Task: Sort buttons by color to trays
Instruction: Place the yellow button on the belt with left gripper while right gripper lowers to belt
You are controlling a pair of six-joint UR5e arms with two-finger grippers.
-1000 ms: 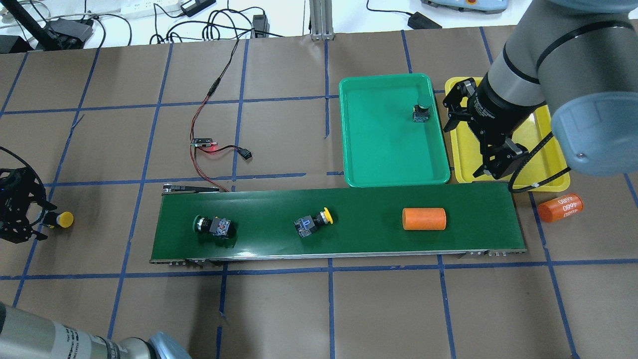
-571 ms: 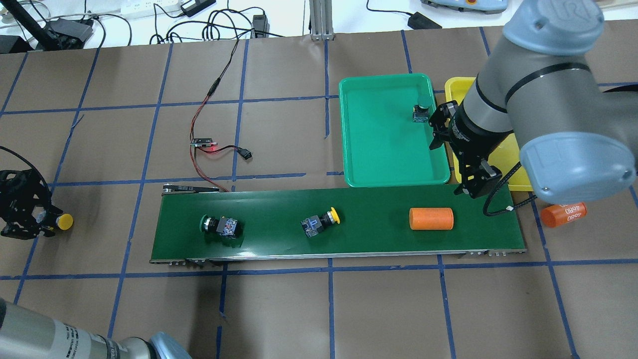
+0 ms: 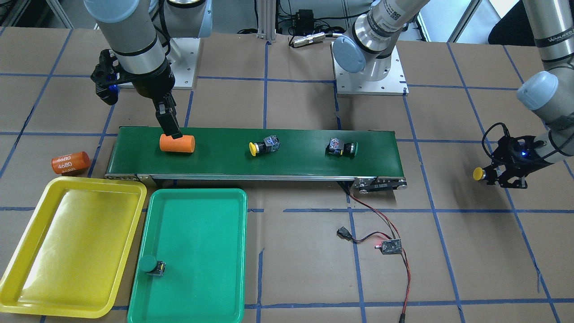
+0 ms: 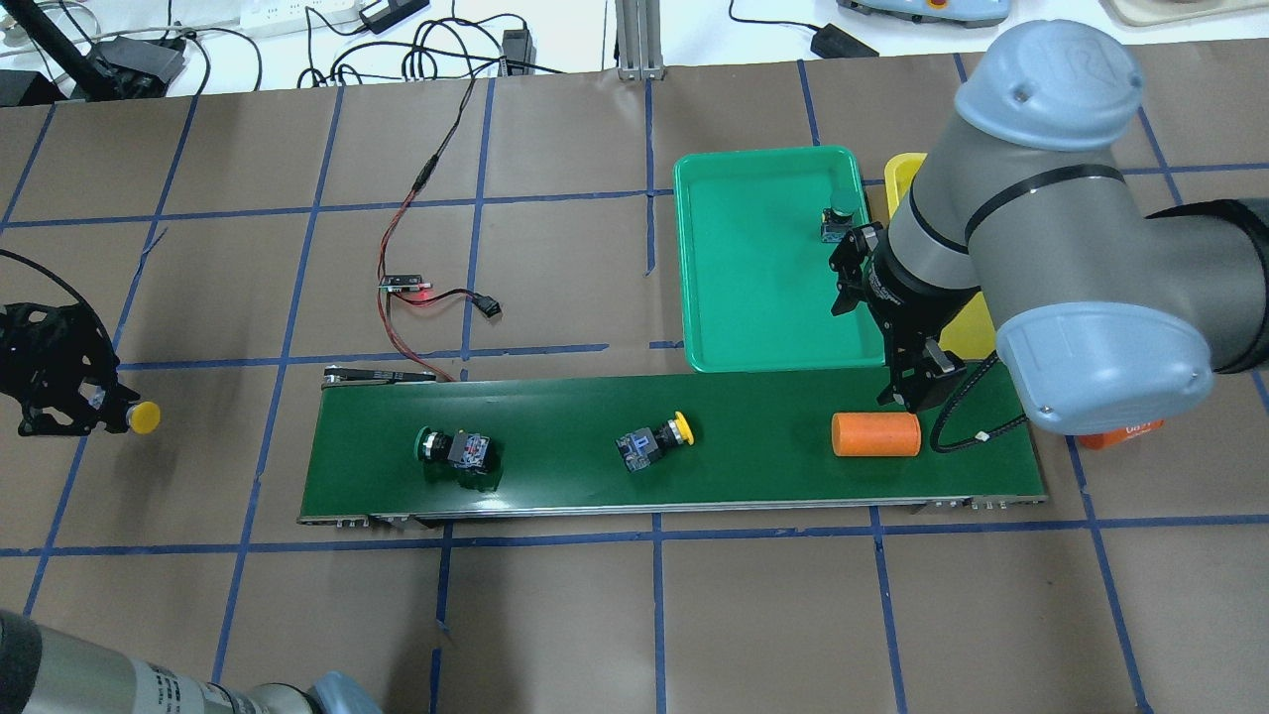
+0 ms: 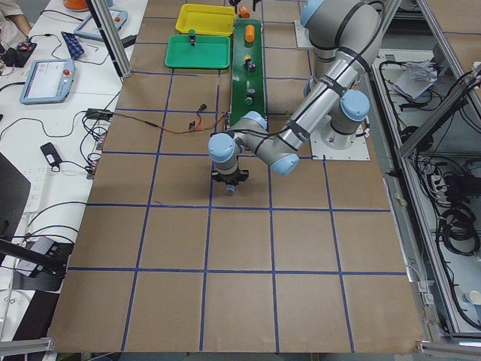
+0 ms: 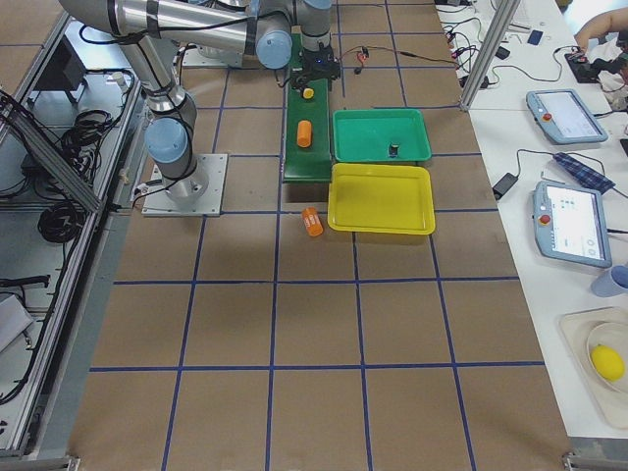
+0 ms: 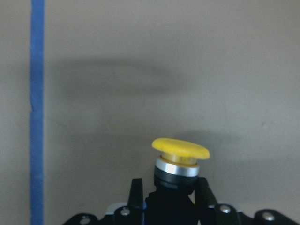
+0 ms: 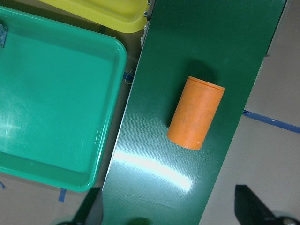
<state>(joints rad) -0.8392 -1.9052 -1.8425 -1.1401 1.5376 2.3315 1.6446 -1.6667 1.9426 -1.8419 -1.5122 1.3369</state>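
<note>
My left gripper is shut on a yellow button left of the belt; the left wrist view shows its cap sticking out between the fingers. A second yellow button and a green button lie on their sides on the belt. Another green button stands in the green tray. The yellow tray holds nothing. My right gripper is open and empty, hanging over the belt's right end by an orange cylinder.
The dark-green conveyor belt runs across the middle of the table. An orange cylinder marked 4680 lies off the belt's end beside the yellow tray. A small circuit board with red-black wires lies behind the belt.
My right arm has swung from over the yellow tray to the belt's right end. The things on the belt have drifted right. My left gripper has closed on the yellow button.
</note>
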